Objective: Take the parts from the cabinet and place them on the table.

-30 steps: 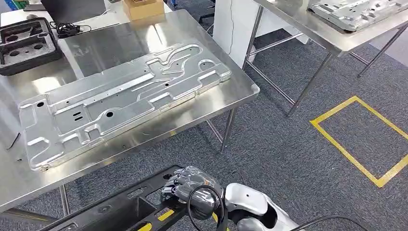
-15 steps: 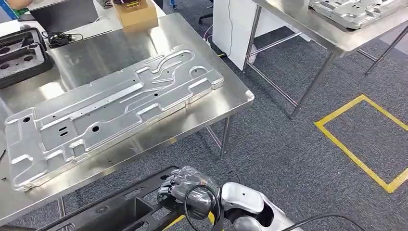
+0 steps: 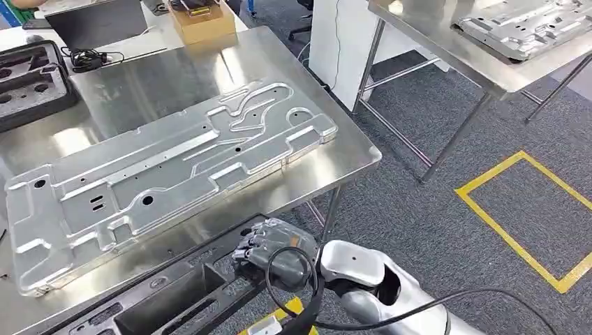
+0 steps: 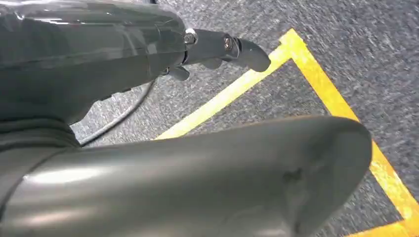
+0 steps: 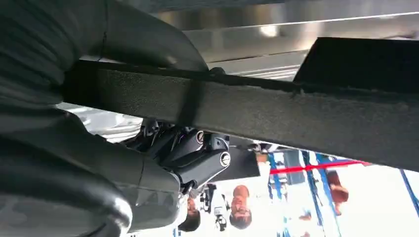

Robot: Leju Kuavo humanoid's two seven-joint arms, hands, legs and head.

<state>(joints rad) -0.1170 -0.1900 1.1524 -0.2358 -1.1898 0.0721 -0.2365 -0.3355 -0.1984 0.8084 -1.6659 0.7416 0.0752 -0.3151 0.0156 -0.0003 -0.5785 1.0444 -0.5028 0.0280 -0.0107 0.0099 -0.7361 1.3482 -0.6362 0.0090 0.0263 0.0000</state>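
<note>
My right hand (image 3: 269, 251) grips one end of a long black frame part (image 3: 174, 293), just below and in front of the steel table's front edge (image 3: 300, 192). In the right wrist view the black part (image 5: 296, 113) runs as a bar across the picture, with the dark fingers (image 5: 192, 155) wrapped under it and the table's top beyond. A large silver stamped plate (image 3: 167, 167) lies across the table. My left hand (image 4: 197, 173) hangs over the carpet with nothing between its thumb and its fingers (image 4: 222, 47).
A black foam tray (image 3: 28, 80) and a cardboard box (image 3: 202, 21) sit at the table's far side. A second steel table (image 3: 447, 42) at the right carries another silver plate (image 3: 523, 24). Yellow tape (image 3: 516, 223) marks a square on the carpet. People (image 5: 239, 207) stand beyond.
The whole view has shifted, so the camera has moved. My right hand, with the black part, has moved only a little, at about the same height.
</note>
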